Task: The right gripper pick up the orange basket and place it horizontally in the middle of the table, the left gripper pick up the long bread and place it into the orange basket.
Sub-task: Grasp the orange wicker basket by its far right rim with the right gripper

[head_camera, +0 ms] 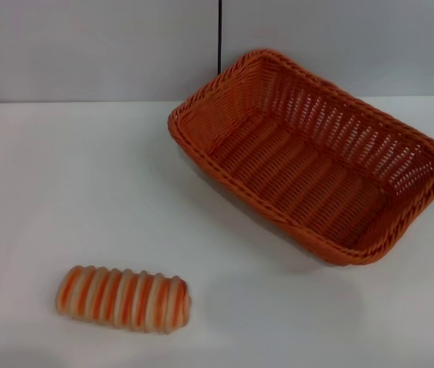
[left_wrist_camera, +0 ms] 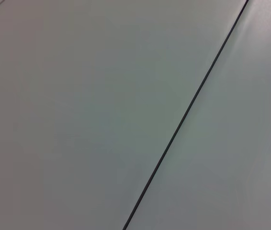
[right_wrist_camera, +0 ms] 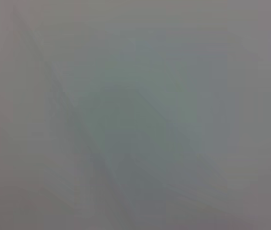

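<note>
The orange basket (head_camera: 309, 153) stands on the white table (head_camera: 64, 192) at the back right, turned at an angle, with nothing inside it. Near the front left lies the long bread (head_camera: 123, 298), ridged and striped orange and cream, on its own on the tabletop. Neither gripper appears in the head view. The left wrist view holds only a plain grey surface crossed by a thin dark line (left_wrist_camera: 188, 110), and the right wrist view holds only a blank grey surface.
A grey wall (head_camera: 87, 46) runs behind the table, with a thin dark vertical seam (head_camera: 219, 34) just behind the basket. Bare tabletop lies between the bread and the basket.
</note>
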Available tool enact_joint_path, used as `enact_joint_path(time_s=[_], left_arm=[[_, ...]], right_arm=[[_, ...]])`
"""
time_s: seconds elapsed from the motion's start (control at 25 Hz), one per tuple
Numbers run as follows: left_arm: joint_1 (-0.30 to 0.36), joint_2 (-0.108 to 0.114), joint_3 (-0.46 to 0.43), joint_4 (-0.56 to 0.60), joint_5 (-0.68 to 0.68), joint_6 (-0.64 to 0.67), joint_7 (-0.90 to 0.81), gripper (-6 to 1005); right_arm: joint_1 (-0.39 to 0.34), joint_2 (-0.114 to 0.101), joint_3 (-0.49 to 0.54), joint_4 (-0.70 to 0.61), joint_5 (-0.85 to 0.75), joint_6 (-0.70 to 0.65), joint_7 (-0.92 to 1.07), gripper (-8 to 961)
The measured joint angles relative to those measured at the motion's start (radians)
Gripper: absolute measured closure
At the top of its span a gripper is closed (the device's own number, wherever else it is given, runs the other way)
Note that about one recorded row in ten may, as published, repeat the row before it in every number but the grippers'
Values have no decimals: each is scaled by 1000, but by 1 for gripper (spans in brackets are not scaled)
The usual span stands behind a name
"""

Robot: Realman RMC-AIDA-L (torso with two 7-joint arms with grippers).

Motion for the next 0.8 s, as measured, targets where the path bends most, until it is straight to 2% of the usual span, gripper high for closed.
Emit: enact_joint_path(time_s=[0.08, 0.24, 0.28, 0.36, 0.52, 0.56, 0.8], left_arm=[[0, -1, 0, 0, 0, 0, 0, 166], [-1, -2, 1, -1, 0, 1, 0, 166], [-1, -2, 1, -2, 1, 1, -1, 166], [1, -2, 1, -3, 1, 3, -1, 166], [6, -2, 1, -6, 1, 5, -1, 166], [8, -2, 0, -8, 1, 6, -1, 165], [15, -4, 1, -13, 1, 6, -1, 165]], right_arm=[[41, -15, -52, -84, -95, 37, 93, 321], [155, -20, -92, -171, -293, 83, 200, 323], [155, -20, -92, -171, -293, 83, 200, 324], [219, -37, -133, -162, -431, 96, 217, 325], [274, -45, -192, -148, -557, 101, 215, 327], [302, -43, -233, -145, -629, 105, 205, 328], [332, -22, -275, -145, -724, 102, 181, 331]])
